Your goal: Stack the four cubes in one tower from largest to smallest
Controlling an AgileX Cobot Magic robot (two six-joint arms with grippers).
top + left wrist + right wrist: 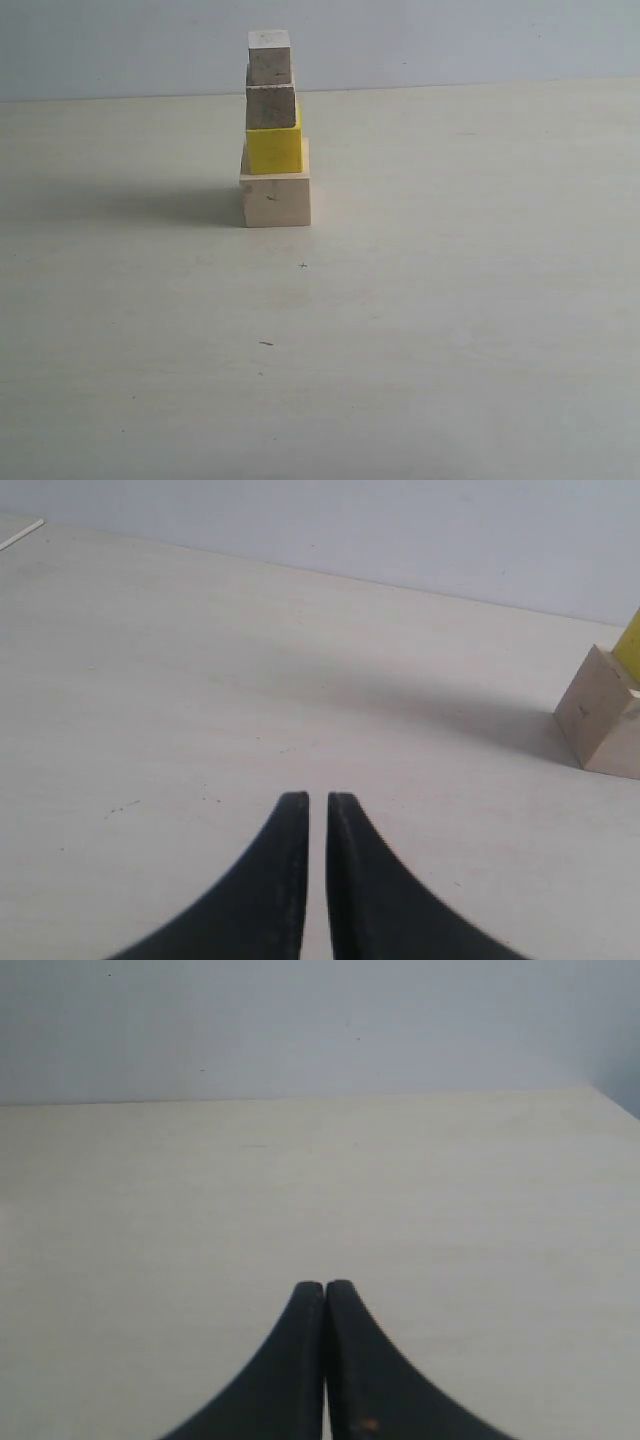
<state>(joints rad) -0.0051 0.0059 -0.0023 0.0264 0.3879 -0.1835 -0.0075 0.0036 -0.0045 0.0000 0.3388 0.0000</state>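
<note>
Tower (273, 130) stands toward the back of the counter (450, 330): large pale cube (275, 200), yellow cube (273, 150), smaller pale cube (271, 106), and smallest cube (269, 55) on top. Its long axis runs straight up, narrowing upward. I'd say the stacking is done, and the next move only needs to keep clear. The left hand (317, 800) is nearly closed and the right hand (325, 1285) is pressed together. Both are empty.

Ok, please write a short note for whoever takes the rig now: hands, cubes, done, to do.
The left hand is shut, empty, apart from the tower.
The right hand is shut, empty; no cube in its view.
Cubes: big wood cube on the table, yellow cube on it, then smaller wood cube, smallest cube on top.
Done: all four stacked, largest to smallest.
To do: nothing, as far as seen.
</note>
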